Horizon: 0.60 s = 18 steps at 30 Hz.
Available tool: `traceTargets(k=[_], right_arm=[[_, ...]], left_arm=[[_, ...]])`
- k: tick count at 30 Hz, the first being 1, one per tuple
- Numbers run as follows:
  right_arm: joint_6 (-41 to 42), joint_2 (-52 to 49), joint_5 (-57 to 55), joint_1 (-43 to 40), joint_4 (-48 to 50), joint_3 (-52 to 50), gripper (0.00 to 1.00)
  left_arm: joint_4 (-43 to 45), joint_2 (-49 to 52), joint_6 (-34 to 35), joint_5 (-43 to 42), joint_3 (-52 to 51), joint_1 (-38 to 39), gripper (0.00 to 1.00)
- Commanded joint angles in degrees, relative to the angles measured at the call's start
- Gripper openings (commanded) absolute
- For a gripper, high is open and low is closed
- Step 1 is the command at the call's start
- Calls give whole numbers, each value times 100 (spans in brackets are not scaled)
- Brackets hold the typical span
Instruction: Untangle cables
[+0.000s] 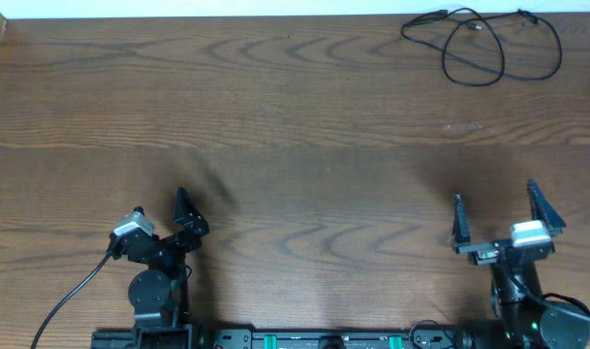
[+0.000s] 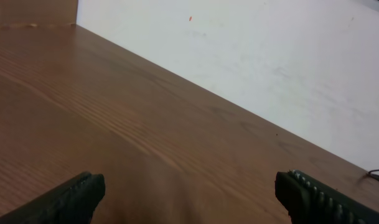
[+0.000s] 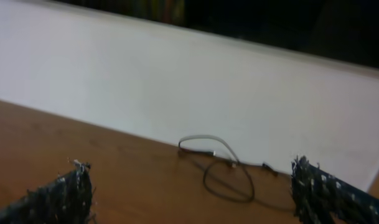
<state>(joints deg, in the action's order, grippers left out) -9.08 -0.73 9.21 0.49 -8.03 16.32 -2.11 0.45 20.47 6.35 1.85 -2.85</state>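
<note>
Our left gripper point(image 1: 185, 207) and right gripper point(image 1: 495, 202) both stand apart, empty. The cables point(image 1: 481, 44) lie well ahead of the right one; we should pinch one outer loop, not the crossing

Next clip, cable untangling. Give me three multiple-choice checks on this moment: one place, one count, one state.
1. Where on the table do the cables lie? A between the grippers; B far right corner; C far left corner.
2. How many grippers touch a cable? A none; B one; C both.
3. The right gripper is: A shut on a cable; B shut, empty; C open, empty.

1 B: overhead shows them at the far right edge.
2 A: the left gripper and the right one sit near the robot's side, well apart from them.
3 C: its fingers stand wide with nothing between.
</note>
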Motion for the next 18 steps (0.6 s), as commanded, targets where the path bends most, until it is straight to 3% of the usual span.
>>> traceTargets(k=[1, 7, 13, 18], right_arm=[[-17, 24, 2, -61, 197, -227, 99], [-17, 26, 4, -61, 739, -616, 99], [-20, 42, 2, -94, 2173, -1419, 99], [-20, 42, -4, -94, 2365, -1600, 99]], left_arm=[[-127, -11, -138, 57, -162, 2, 95], [-127, -11, -138, 57, -162, 2, 94], [-127, -11, -138, 57, -162, 2, 94], [-127, -11, -138, 57, -162, 2, 94]])
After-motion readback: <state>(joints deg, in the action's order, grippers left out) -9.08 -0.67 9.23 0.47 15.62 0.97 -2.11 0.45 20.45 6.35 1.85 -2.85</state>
